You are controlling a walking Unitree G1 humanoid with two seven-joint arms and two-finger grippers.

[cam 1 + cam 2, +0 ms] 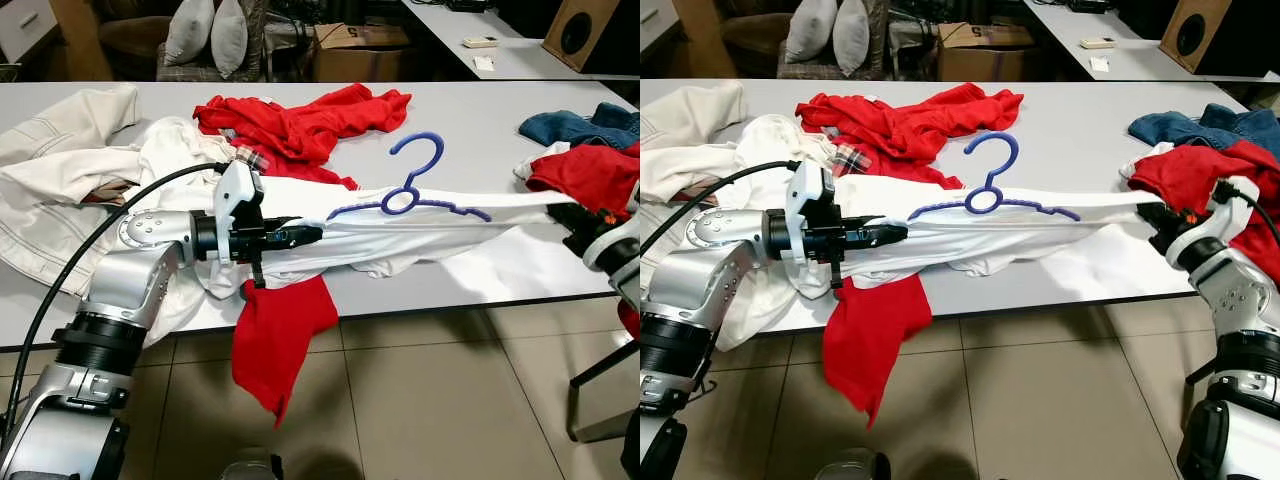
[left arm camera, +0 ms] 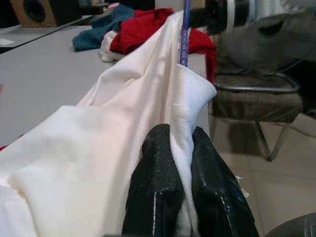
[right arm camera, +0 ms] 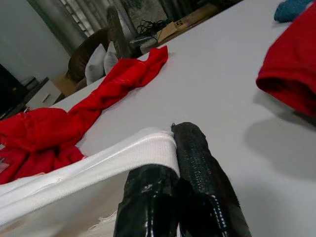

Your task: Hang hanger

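The blue hanger (image 1: pixel 412 186) sits inside the white shirt (image 1: pixel 400 235) mid-bench. The left tool (image 1: pixel 312 235) at 9 o'clock and right tool (image 1: pixel 1150 215) at 3 o'clock pinch it tight. Hanging it up is left.

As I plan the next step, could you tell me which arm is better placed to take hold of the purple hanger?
Probably the left. The left gripper pinches the white shirt right beside the purple hanger's arm tip; the right gripper clamps the shirt's far end.
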